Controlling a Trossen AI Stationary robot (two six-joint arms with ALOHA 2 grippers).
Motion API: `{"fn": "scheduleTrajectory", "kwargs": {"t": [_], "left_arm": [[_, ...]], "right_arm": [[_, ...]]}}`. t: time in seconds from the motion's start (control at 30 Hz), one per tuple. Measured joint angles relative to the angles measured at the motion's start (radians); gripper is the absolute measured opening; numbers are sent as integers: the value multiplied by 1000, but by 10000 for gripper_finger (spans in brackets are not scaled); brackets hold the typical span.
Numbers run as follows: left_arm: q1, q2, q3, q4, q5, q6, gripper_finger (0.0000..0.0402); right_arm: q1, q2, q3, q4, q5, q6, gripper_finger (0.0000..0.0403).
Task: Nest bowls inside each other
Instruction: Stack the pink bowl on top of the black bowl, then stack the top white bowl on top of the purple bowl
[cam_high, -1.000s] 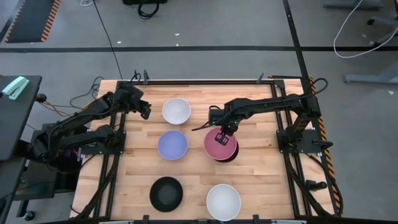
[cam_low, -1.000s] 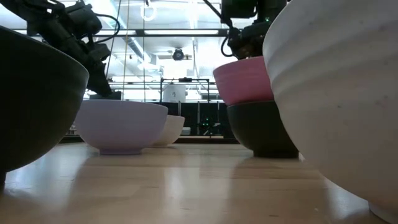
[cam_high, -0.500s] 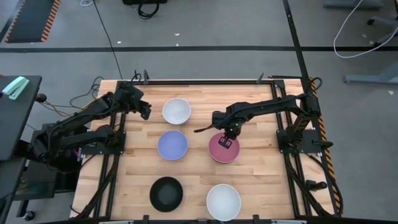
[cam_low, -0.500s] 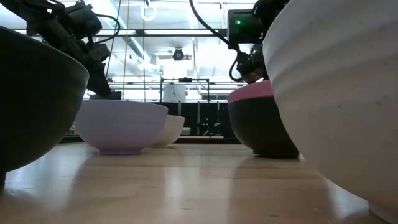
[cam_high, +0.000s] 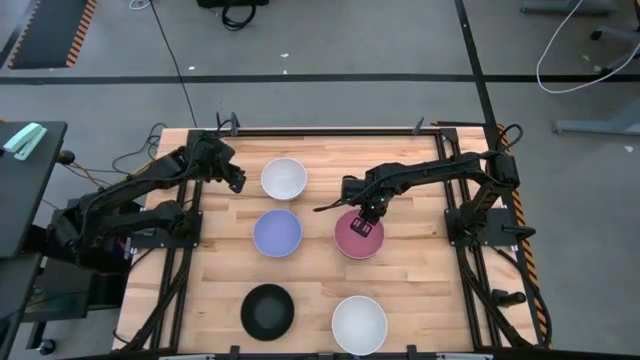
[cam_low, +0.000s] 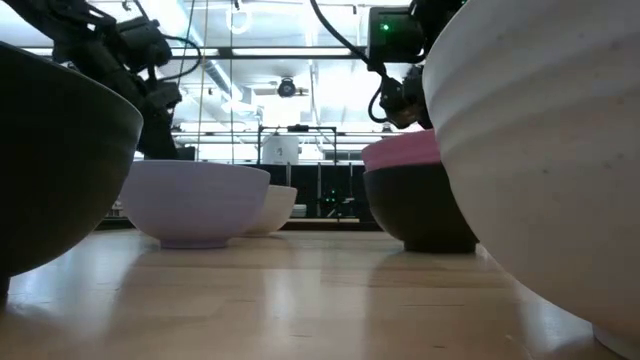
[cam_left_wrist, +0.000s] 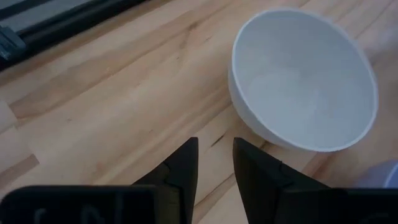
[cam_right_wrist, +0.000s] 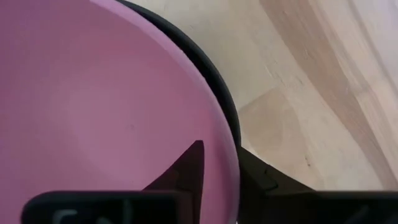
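My right gripper sits on the far rim of the pink bowl, one finger inside the rim and the other outside it, opening and no longer pinching the pink wall. The pink bowl is nested in a black bowl, whose dark rim shows just outside the pink one. Taking that stacked pair as my landmark: the lavender-blue bowl stands to its left, apart from it; a white bowl lies beyond the lavender-blue one, toward the far edge of the table; a second black bowl and a second white bowl stand nearer the front edge. My left gripper hovers just left of the far white bowl, its fingers nearly together and holding nothing.
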Motion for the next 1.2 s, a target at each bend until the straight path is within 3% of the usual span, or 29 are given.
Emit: {"fn": "scheduleTrajectory", "kwargs": {"t": [0.4,0.7,1.0,1.2], "left_arm": [[0,109,0,129,0,0,107],[1,138,1,260,7,-31,107],[2,258,121,215,8,-50,107],[-3,442,282,21,14,-43,107]], "right_arm": [[0,-20,1,-29,2,20,130],[12,-67,56,-64,65,34,148],[13,-169,78,-77,151,45,144],[34,-209,78,-78,156,60,123]]}}
